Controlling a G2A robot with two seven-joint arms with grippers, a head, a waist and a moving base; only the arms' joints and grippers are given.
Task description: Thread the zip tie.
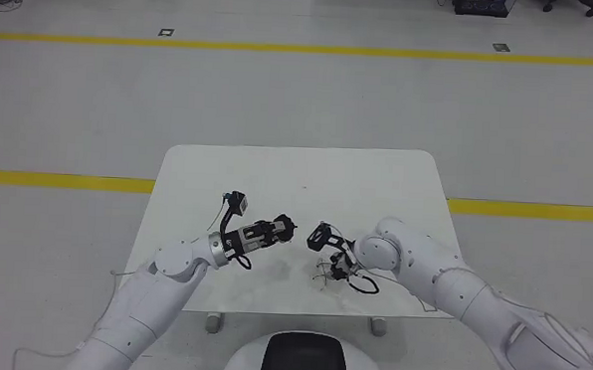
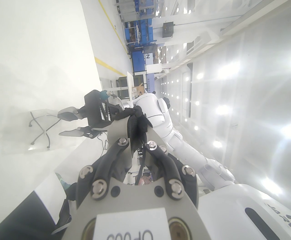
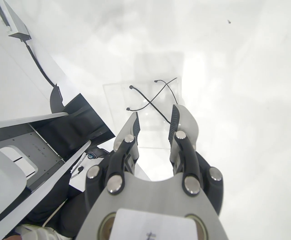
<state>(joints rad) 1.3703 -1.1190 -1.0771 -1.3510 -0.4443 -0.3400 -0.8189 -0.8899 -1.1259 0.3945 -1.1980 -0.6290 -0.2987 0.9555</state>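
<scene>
Field note: we are seeing the right fingers (image 3: 179, 118) hanging released over three black zip ties (image 3: 150, 103) lying crossed in a clear tray (image 3: 118, 97) on the counter (image 1: 297, 175). The left fingers (image 2: 118, 129) are clenching, raised nearby.

I'm looking down on a white rectangular table with rounded corners (image 1: 277, 169), standing on a pale grey, glossy floor (image 1: 300, 96). A yellow painted floor line (image 1: 68, 181) runs out from behind the table to both sides. A second yellow floor line (image 1: 302, 49) lies parallel to it, well beyond the table's far edge. Just past that second line, two small dark square floor markers (image 1: 167, 31) sit well apart. On my left wrist feed, far beyond the table, blue storage racks (image 2: 138, 34) stand under rows of round white ceiling lights (image 2: 200, 76).
</scene>
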